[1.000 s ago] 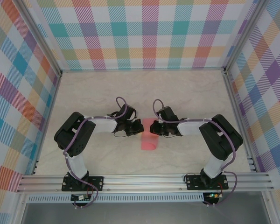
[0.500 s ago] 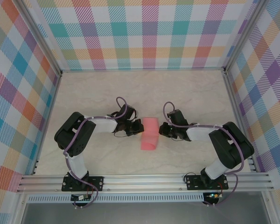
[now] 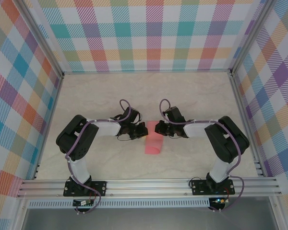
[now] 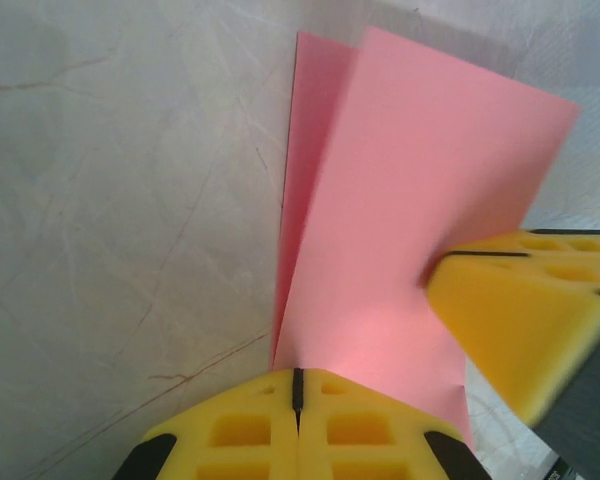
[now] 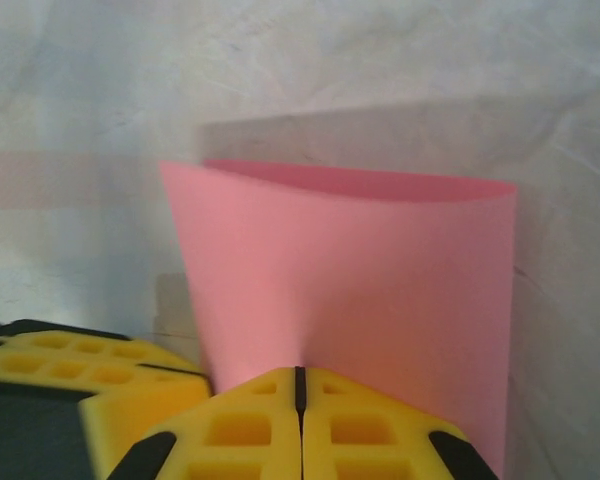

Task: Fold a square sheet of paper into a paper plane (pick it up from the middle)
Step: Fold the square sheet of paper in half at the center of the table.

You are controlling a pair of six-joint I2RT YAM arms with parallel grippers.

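The square sheet of paper (image 3: 153,142) is salmon pink and bent over on itself into a loose, uncreased fold at the middle of the table. My left gripper (image 3: 143,130) is shut on its left edge. In the left wrist view the paper (image 4: 410,200) rises from the closed left gripper (image 4: 298,374) in two layers. My right gripper (image 3: 157,128) is shut over the paper, inside the opposite edge. In the right wrist view the paper (image 5: 360,260) curves up from the closed right gripper (image 5: 300,372). The two grippers sit close together, tips facing. A paper plane is out of view.
The marbled tabletop (image 3: 96,96) lies open behind and to both sides. Checked walls (image 3: 149,33) close off the back, left and right. An aluminium rail (image 3: 149,184) carries both arm bases along the near edge.
Half a second ago the right gripper had swung off to the right, clear of the paper. It has come back left, already shut, over the top of the sheet. The left arm has stayed still.
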